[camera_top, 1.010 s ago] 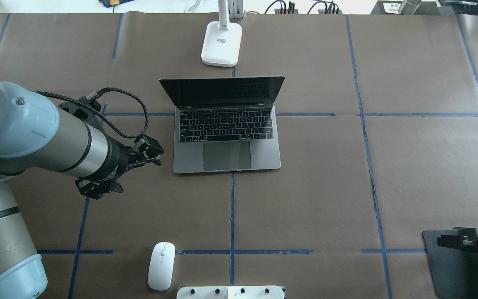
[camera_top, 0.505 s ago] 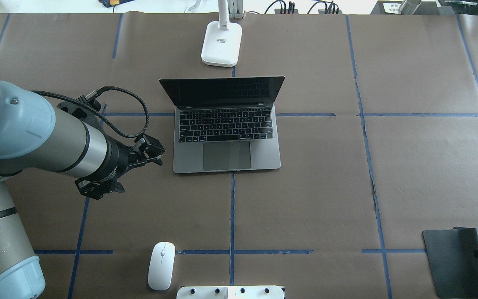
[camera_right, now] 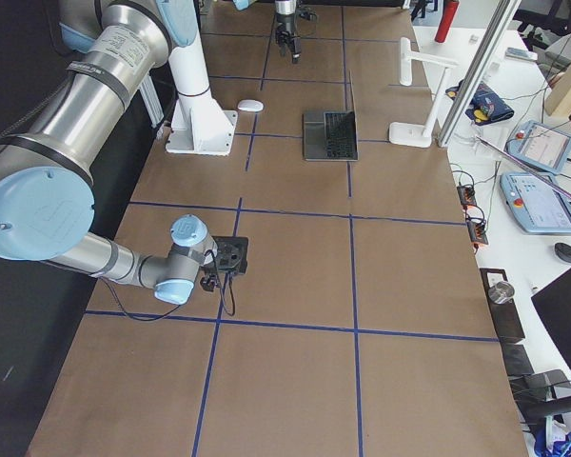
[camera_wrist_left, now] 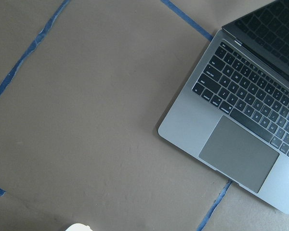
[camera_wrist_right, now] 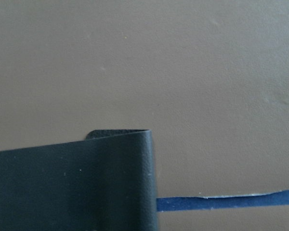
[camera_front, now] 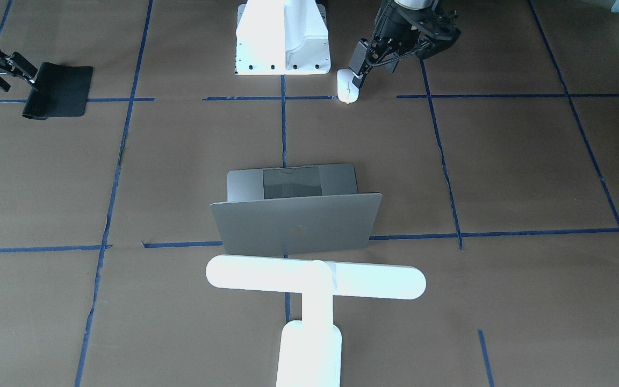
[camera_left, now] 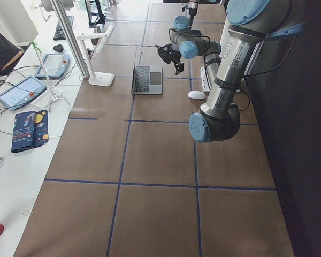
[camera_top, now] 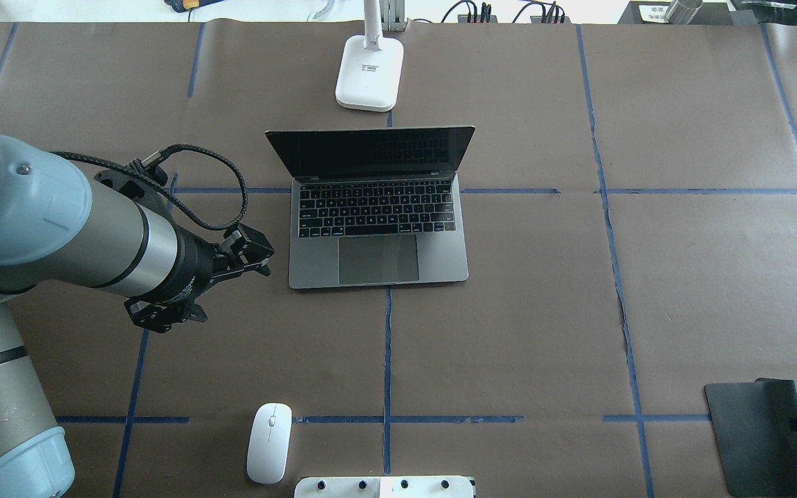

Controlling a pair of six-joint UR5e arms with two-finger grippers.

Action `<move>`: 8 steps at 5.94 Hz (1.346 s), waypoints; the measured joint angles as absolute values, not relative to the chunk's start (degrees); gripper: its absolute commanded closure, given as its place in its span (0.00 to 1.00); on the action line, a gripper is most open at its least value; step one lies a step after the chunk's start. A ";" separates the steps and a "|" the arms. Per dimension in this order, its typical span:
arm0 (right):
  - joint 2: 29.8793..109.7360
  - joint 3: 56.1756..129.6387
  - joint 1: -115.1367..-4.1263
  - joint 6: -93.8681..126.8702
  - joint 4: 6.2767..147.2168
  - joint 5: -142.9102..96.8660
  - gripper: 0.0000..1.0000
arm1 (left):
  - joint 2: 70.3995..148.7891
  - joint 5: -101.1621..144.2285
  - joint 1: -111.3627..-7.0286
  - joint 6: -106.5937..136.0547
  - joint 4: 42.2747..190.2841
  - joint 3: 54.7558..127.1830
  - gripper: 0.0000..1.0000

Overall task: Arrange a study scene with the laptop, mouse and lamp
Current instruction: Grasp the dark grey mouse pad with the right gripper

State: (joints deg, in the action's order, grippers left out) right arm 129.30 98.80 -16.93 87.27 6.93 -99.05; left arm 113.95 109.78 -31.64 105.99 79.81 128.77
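The laptop (camera_top: 378,228) stands open at the table's middle, its screen towards the robot; its grey lid (camera_front: 296,223) with the logo faces the front view. The white mouse (camera_top: 269,443) lies near the robot's base, on the left. The white lamp (camera_front: 315,277) stands behind the laptop at the far edge, and its base (camera_top: 369,72) shows overhead. My left gripper (camera_top: 260,256) hovers left of the laptop, looks open and is empty. My right gripper (camera_front: 19,80) looks open beside the black mat (camera_top: 758,436), at that mat's outer edge.
The white robot pedestal (camera_front: 282,37) is bolted at the near edge beside the mouse. The black mat's outer edge curls up in the right wrist view (camera_wrist_right: 72,187). Blue tape lines cross the brown table cover. Operators' tablets and cables lie beyond the far edge.
My right gripper has pulled back to the right, off the black mat, almost out of the overhead view. The left arm has shifted slightly. The laptop, mouse and lamp have not moved.
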 measured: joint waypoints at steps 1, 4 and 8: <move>129.05 98.80 -16.46 87.27 7.06 -98.96 0.00 | 113.85 109.78 -31.64 105.99 79.80 128.76 0.00; 128.47 98.94 -14.83 87.27 7.12 -98.73 0.00 | 113.70 109.77 -31.64 106.00 79.81 128.79 0.00; 127.89 98.96 -13.86 87.28 7.12 -98.77 0.69 | 113.48 109.78 -31.64 106.00 79.80 128.76 0.00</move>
State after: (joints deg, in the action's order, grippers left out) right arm 127.89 98.96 -13.86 87.28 7.12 -98.77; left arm 113.48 109.78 -31.64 106.00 79.80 128.76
